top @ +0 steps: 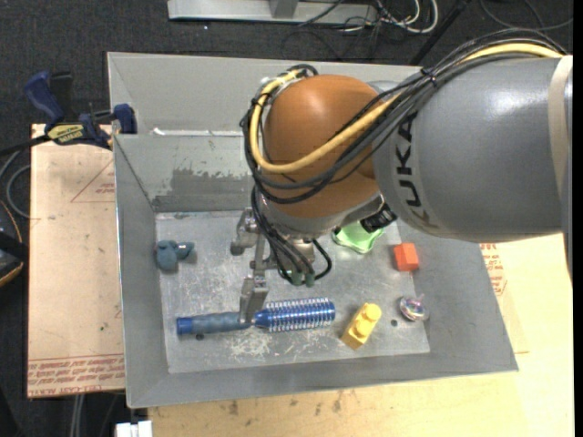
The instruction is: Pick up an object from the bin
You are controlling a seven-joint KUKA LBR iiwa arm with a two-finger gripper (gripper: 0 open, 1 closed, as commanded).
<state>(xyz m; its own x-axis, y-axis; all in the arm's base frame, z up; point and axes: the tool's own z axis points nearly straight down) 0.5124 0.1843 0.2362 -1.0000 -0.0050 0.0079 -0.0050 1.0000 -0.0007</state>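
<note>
My gripper point(252, 300) is over the brush point(293, 315), whose axis runs 9 to 3 o'clock. Its opening I cannot tell.

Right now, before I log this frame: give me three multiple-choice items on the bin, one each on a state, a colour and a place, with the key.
1. How does the blue brush lie in the bin?
A. Propped upright on the back wall
B. Lifted off the floor
C. Flat on the floor along the near wall

2. What colour is the small piece just right of the brush's bristle end?
A. Red
B. Yellow
C. White

3. Where is the orange block?
A. Right part of the floor, apart from other things
B. Far left corner
C. On top of the brush

Key:
1 C: handle and bristles both rest on the floor, with the gripper down at the brush's middle.
2 B: it is plainly yellow beside the bristles.
3 A: it sits alone on the right part of the floor.
</note>
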